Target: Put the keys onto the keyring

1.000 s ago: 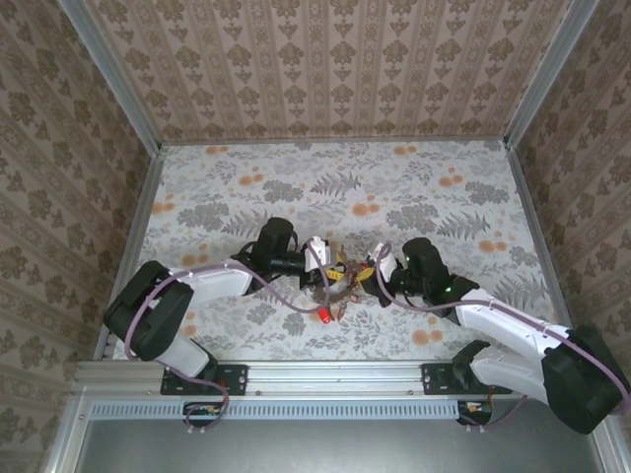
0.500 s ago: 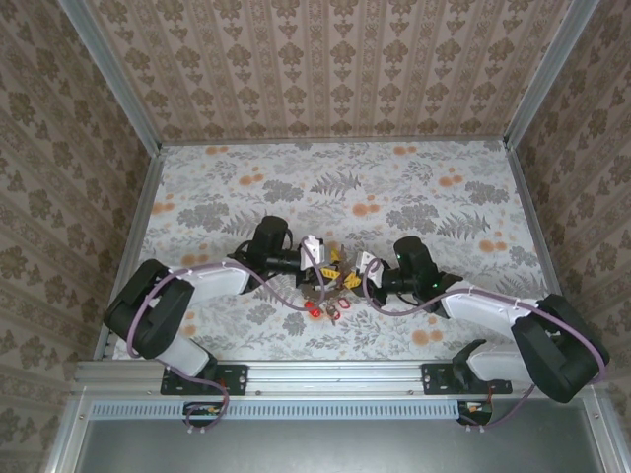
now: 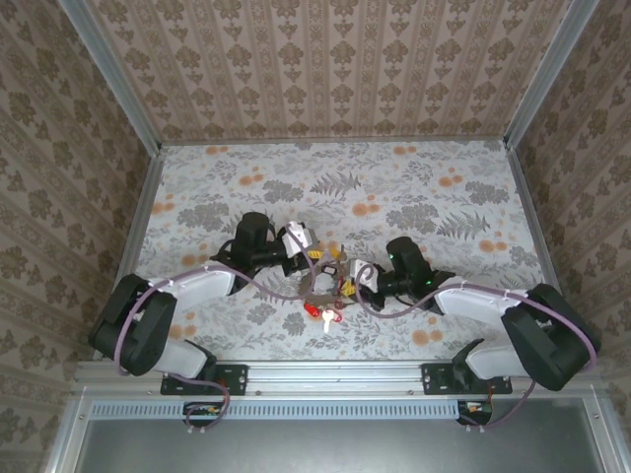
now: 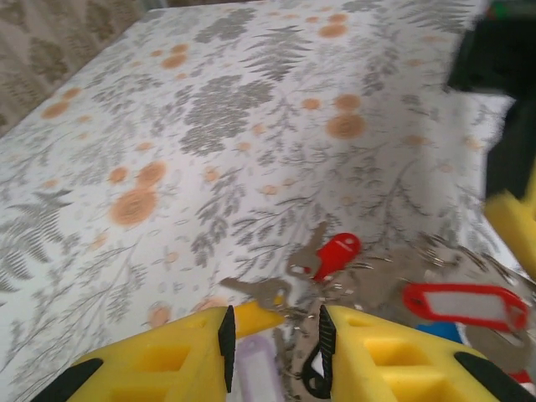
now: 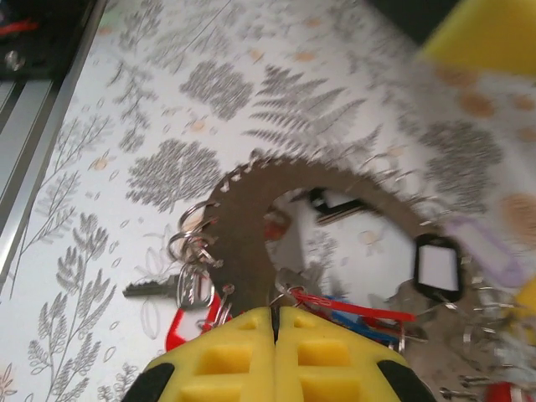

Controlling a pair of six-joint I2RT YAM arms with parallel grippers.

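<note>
The keyring (image 5: 243,209), a flat brownish ring, is held by its near edge in my shut right gripper (image 5: 275,314). Several keys (image 5: 186,276) hang from it on small wire loops, with red, blue and black-framed tags (image 5: 435,266). From above, the keyring (image 3: 323,284) lies between my right gripper (image 3: 357,276) and my left gripper (image 3: 301,246), with red keys (image 3: 320,312) dangling toward the near edge. My left gripper (image 4: 276,322) has its pads apart over a lilac tag (image 4: 255,368) and a yellow-headed key (image 4: 258,306). A red key (image 4: 337,254) lies just beyond.
The floral tablecloth (image 3: 414,187) stretches wide behind the arms. Patterned walls stand on three sides and a metal rail (image 3: 335,372) runs along the near edge. The right arm's black body (image 4: 502,67) looms at the upper right of the left wrist view.
Both grippers and the bunch have shifted left, the right gripper also a little toward the near edge. The right arm has swung in closer to the centre; the left gripper has drawn back leftward.
</note>
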